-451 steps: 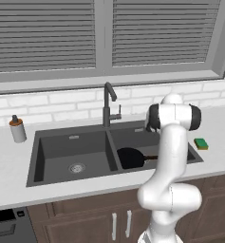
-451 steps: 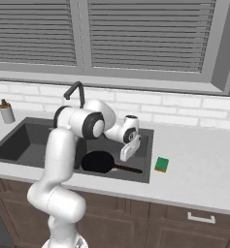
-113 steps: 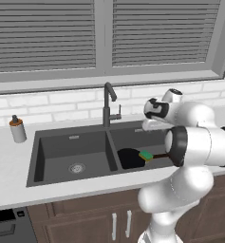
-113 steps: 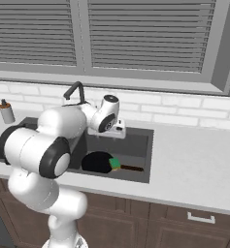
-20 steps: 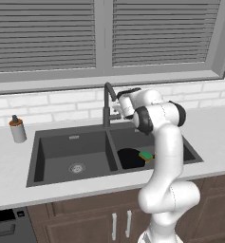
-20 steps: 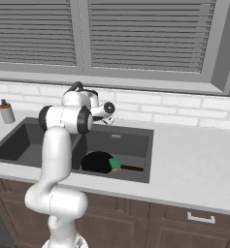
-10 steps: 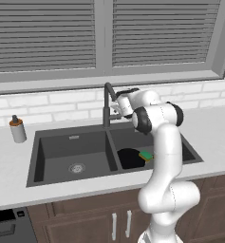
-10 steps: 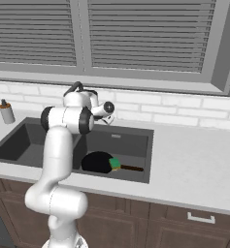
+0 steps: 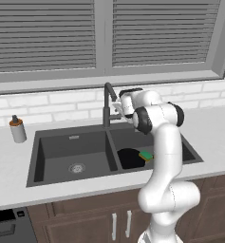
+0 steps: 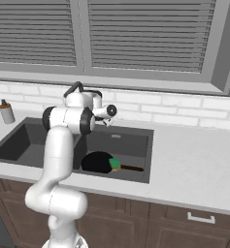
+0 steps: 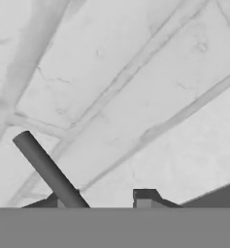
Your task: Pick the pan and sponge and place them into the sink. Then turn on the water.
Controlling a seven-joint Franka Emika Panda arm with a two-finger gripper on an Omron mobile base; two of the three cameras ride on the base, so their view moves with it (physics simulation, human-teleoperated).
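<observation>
Hand view showed the pincer (image 11: 104, 202) wide open, not gripping the faucet lever (image 11: 48, 169); no writing was legible anywhere.

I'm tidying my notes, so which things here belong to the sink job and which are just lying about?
Job: pan, sponge, sink, faucet with its lever, gripper.
Lying about: soap bottle.

Black pan (image 9: 129, 158), green-yellow sponge (image 9: 145, 155), dark grey sink (image 9: 74, 147).
</observation>
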